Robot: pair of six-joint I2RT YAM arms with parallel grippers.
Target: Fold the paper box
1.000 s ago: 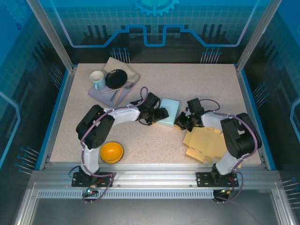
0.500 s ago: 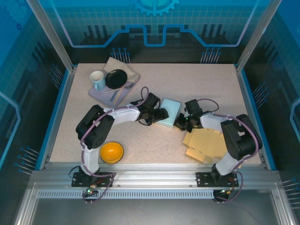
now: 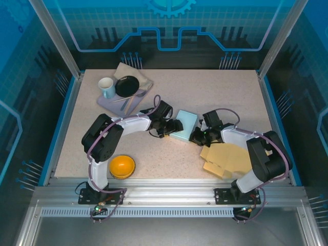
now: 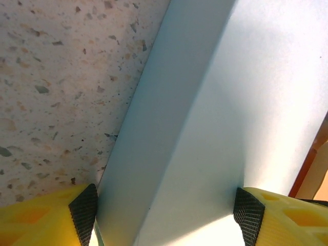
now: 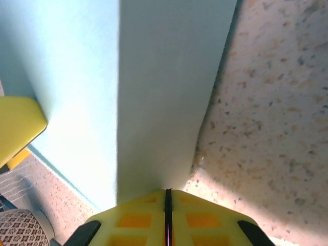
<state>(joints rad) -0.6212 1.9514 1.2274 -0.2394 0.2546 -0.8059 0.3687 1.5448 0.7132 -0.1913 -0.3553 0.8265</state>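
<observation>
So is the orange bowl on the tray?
No, the bowl sits on the table near its front edge, well apart from the tray with the cup.

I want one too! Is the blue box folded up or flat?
Folded up: the blue box shows a top face and raised side walls.

the paper box (image 3: 185, 123) is pale blue, closed up into a flat-sided block. it lies on its broad face near the middle of the speckled counter (image 3: 220, 92), turned at a slant. its top face and one long side wall (image 4: 154, 128) meet at a crisp straight edge. flat tan box blanks (image 3: 226, 158) lie near it, toward the front right.
</observation>
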